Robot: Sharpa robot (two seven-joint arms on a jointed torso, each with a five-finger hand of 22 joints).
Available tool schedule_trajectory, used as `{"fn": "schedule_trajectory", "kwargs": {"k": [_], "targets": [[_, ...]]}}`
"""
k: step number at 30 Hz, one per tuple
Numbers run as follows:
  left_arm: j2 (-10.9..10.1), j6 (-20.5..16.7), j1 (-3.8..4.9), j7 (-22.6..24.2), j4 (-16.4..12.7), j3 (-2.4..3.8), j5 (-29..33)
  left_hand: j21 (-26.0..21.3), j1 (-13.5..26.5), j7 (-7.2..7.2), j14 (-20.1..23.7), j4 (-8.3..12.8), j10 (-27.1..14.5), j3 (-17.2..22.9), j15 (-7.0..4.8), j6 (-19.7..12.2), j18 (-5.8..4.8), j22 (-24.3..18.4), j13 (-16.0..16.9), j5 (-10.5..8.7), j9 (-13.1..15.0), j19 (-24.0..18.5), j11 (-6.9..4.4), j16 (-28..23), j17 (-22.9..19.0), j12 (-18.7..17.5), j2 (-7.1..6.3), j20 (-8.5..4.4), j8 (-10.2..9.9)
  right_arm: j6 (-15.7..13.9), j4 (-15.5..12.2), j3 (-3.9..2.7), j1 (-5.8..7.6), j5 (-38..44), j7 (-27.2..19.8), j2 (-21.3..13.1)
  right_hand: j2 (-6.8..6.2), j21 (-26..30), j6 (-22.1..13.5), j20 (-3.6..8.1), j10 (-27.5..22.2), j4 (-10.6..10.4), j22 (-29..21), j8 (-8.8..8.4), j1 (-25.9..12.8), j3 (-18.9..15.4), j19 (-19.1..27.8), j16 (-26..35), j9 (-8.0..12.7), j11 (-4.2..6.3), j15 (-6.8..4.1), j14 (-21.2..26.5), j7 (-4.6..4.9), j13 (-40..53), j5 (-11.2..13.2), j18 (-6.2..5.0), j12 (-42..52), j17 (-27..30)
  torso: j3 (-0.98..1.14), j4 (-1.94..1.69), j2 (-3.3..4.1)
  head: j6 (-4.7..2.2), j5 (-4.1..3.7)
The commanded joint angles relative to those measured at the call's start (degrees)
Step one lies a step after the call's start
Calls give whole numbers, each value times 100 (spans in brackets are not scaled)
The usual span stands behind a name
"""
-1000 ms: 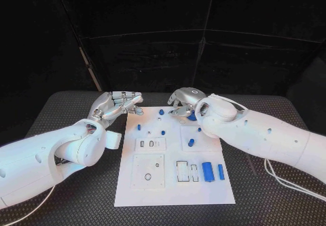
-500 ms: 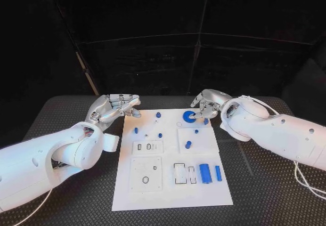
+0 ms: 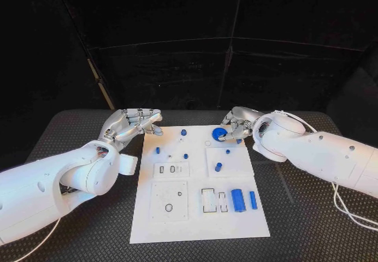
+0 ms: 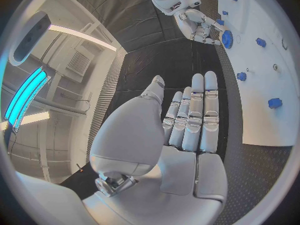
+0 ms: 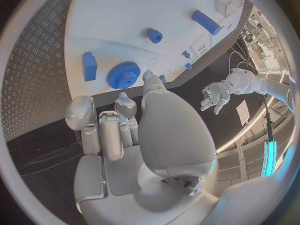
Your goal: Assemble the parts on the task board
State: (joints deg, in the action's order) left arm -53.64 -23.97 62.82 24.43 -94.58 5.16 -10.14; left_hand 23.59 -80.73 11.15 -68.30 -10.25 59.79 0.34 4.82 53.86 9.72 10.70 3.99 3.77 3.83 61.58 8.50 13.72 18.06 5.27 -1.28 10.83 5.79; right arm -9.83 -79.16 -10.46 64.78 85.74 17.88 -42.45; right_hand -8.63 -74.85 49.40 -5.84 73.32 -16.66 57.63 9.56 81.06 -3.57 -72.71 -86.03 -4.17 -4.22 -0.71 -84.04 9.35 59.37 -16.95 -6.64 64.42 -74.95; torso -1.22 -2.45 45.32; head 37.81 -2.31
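Note:
The white task board (image 3: 197, 218) lies mid-table. A blue gear (image 3: 219, 134) (image 5: 123, 76) (image 4: 226, 38) lies flat at its far right end. My right hand (image 3: 238, 121) (image 5: 134, 135) (image 4: 199, 24) hovers just right of the gear, holding nothing, with its fingertips close to the gear's rim. My left hand (image 3: 130, 124) (image 4: 187, 130) is at the board's far left corner, its fingers straight and side by side, also holding nothing. Small blue pegs (image 3: 183, 131) (image 3: 157, 150) stand on the far part of the board. A thick blue cylinder (image 3: 238, 200) and a thin one (image 3: 253, 200) lie near its right edge.
More small blue parts (image 3: 218, 167) (image 3: 226, 152) sit on the board's right half. White inset plates with slots and holes (image 3: 171, 200) lie on its near left. A black ribbed mat (image 3: 315, 218) covers the table. A white cable (image 3: 347, 210) trails from my right arm.
My right hand has drawn back to the right from over the gear, which now lies uncovered on the board. The left hand has barely moved. The camera has shifted a little.

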Motion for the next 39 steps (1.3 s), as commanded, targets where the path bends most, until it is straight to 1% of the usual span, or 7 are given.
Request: {"fn": "schedule_trajectory", "kwargs": {"k": [1,12,25,30,32,35,39], "targets": [[10,74,8,24,3,7,-23,24,9,10,-6,20,44,0,-2,49,68,5,5,-28,5,17,-15,-38,5,-19,52,-13,-15,54,34,-6,12,54,109,42,64,-48,-38,-11,57,1,48,34,22,9,-58,-44,0,6,53,-436,-7,95,-40,57,89,-661,-2,-4,-1,8,5],[18,86,8,17,23,7,-23,24,9,10,-6,20,44,0,-2,49,68,5,5,-28,5,17,-15,-38,5,-19,52,-13,-15,92,135,-7,12,180,195,138,245,-118,15,-14,161,59,160,155,146,79,-102,-100,-16,15,50,-453,-22,451,-34,74,416,-775,1,3,0,40,17],[25,99,8,11,34,7,-23,26,9,8,-6,23,46,-2,-3,51,68,6,5,-29,5,16,-16,-40,11,-22,53,-14,-17,413,254,-7,12,274,323,228,293,-147,28,-9,210,129,208,209,269,105,-115,-126,-16,21,46,-462,-28,611,-66,82,557,-830,2,1,4,80,22],[25,103,8,7,39,7,-23,26,9,8,-6,23,46,-2,-3,51,68,6,5,-29,5,16,-16,-40,11,-22,53,-14,-17,547,273,-6,12,394,352,252,352,-163,65,-5,234,231,233,262,421,155,-118,-140,-20,29,40,-466,-35,705,-89,85,637,-862,5,1,2,97,24],[25,104,8,6,41,7,-23,26,9,8,-6,23,46,-2,-3,51,68,6,5,-29,5,16,-16,-40,11,-22,53,-14,-17,585,276,-6,12,440,357,262,380,-174,78,-3,252,289,252,284,498,190,-123,-147,-18,30,39,-469,-35,757,-23,88,681,-877,5,2,3,98,21],[26,105,8,7,42,7,-23,26,9,8,-6,23,46,-2,-3,51,68,6,5,-29,5,16,-16,-40,11,-22,53,-14,-17,584,276,-5,11,490,352,282,444,-194,126,-2,295,351,284,332,579,286,-131,-159,-18,34,37,-472,-39,853,261,93,763,-903,4,3,1,107,20],[27,105,8,6,41,7,-23,26,9,8,-6,23,46,-2,-3,51,68,6,5,-29,5,16,-16,-40,11,-22,53,-14,-17,452,253,-5,10,597,330,307,516,-223,308,5,426,376,336,434,591,377,-154,-173,-41,56,23,-479,-66,1056,300,100,939,-935,4,2,1,107,19]]}}
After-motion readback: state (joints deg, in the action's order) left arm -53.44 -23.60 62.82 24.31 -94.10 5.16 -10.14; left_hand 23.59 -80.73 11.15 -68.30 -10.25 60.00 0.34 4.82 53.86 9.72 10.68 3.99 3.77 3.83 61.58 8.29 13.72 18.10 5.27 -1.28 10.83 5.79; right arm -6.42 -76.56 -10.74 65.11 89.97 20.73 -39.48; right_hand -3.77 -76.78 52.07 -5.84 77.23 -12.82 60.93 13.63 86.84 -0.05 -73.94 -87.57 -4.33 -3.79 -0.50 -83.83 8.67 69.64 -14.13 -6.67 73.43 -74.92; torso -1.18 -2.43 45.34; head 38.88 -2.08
